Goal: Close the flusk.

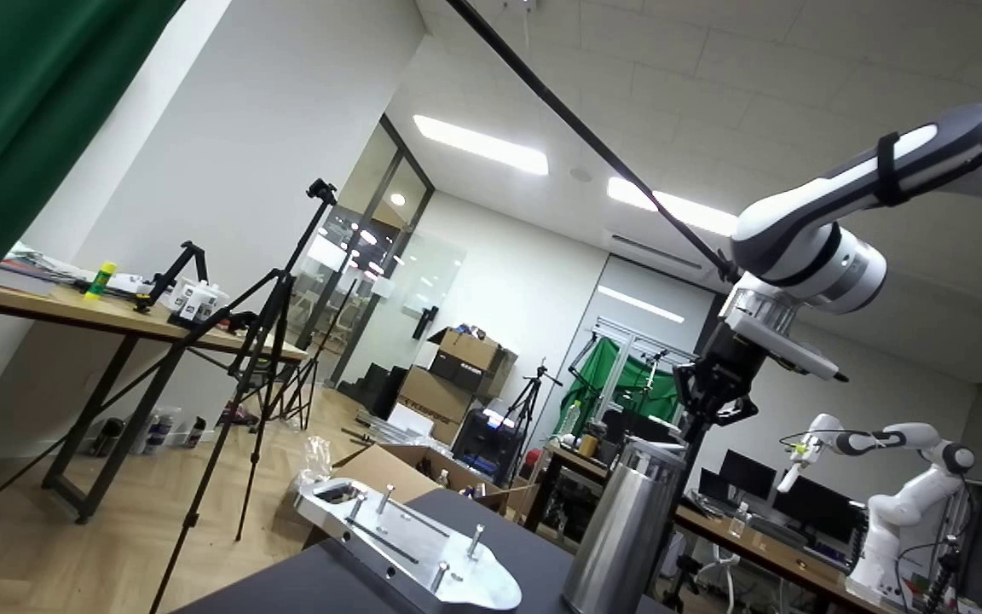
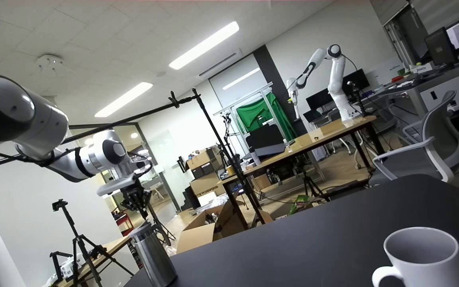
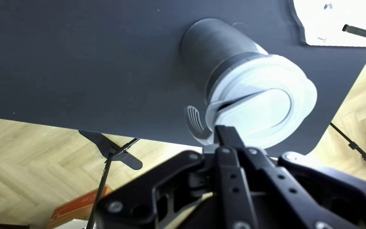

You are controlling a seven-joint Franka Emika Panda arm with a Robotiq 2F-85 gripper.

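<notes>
Near a desk corner stands the flusk. Over its lid, the tool is clenched, probably for pressing.

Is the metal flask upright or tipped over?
Upright: the flask stands on the dark table, lid on top; both exterior views are tilted.

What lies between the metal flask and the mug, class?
Only dark tabletop lies between the flask and the mug, as an exterior view shows.

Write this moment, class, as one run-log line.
task: close flask | flask: upright on table | claw: shut, over pale lid | contact: cannot tell | lid insert: gap along one edge
</notes>
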